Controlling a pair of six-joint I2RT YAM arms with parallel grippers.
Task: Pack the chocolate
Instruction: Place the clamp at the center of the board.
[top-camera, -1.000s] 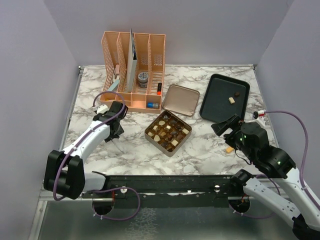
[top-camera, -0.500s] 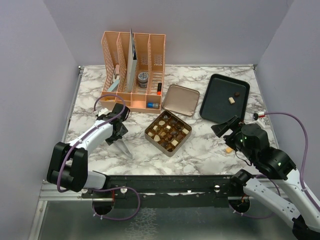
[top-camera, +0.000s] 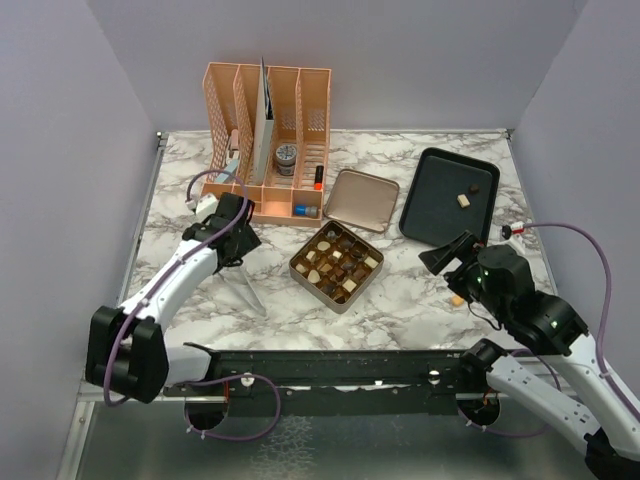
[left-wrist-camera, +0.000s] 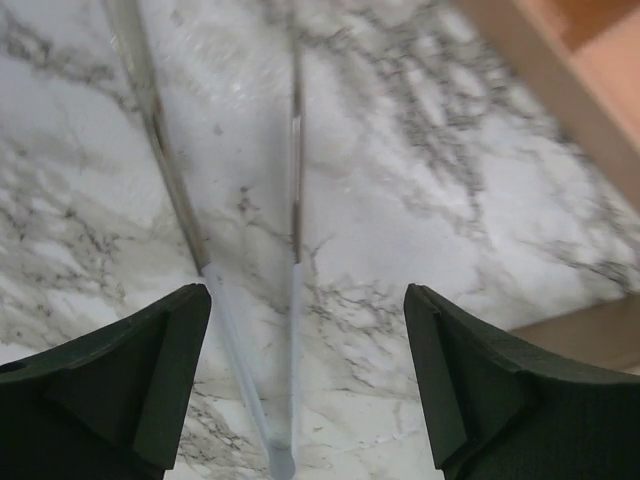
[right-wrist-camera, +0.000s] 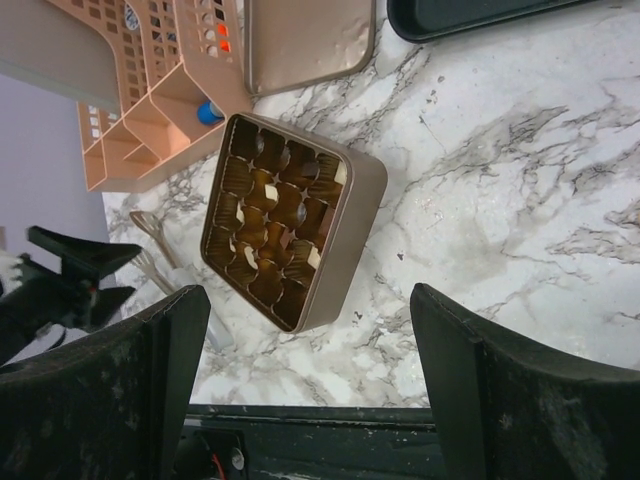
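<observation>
Top external | chocolate (top-camera: 337, 263) pieces tiny, blurred | metal tongs (top-camera: 250, 291) barely visible

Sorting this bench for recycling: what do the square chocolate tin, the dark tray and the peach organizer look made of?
Square tin: thin metal, satin gold, going by its sheen and crisp folded walls. Dark tray: matte black, metal or hard plastic; the look leaves it open. Peach organizer: probably plastic, matte, with moulded perforated walls.

tongs (left-wrist-camera: 296, 200): ends cropped at top | chocolate (top-camera: 463, 199) on tray (top-camera: 435, 200): too small for detail
</observation>
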